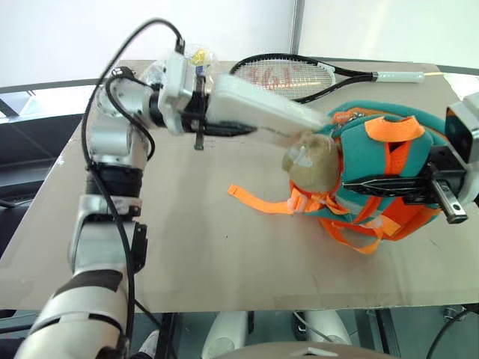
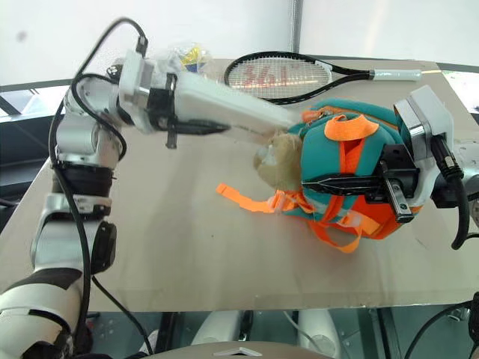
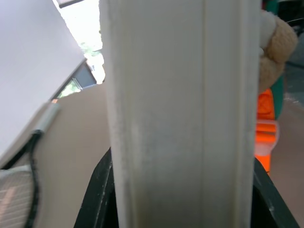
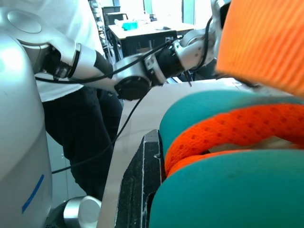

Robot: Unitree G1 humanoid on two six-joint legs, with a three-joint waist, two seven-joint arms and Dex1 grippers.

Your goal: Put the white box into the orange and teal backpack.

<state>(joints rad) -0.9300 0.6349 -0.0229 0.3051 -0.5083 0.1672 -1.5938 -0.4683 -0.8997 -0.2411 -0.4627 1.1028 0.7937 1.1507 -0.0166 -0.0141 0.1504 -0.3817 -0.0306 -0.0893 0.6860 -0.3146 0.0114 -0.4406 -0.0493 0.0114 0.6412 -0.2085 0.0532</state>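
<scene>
My left gripper (image 1: pixel 221 116) is shut on one end of the white box (image 1: pixel 262 112), a long flat white case held level above the table. Its far end reaches the top of the orange and teal backpack (image 1: pixel 382 172), just above the tan plush toy (image 1: pixel 310 161). In the left wrist view the box (image 3: pixel 180 118) runs between the black fingers (image 3: pixel 95 199). The backpack lies at the table's right side, straps spilling forward. My right gripper (image 1: pixel 359 185) comes in from the right and is shut on the backpack's teal and orange edge (image 4: pixel 213 137).
A tennis racket (image 1: pixel 292 75) lies at the back of the tan tabletop (image 1: pixel 209 247). A crinkled clear plastic bag (image 1: pixel 198 58) sits behind my left wrist. A person in dark trousers (image 4: pixel 80 118) stands beyond the table's left side.
</scene>
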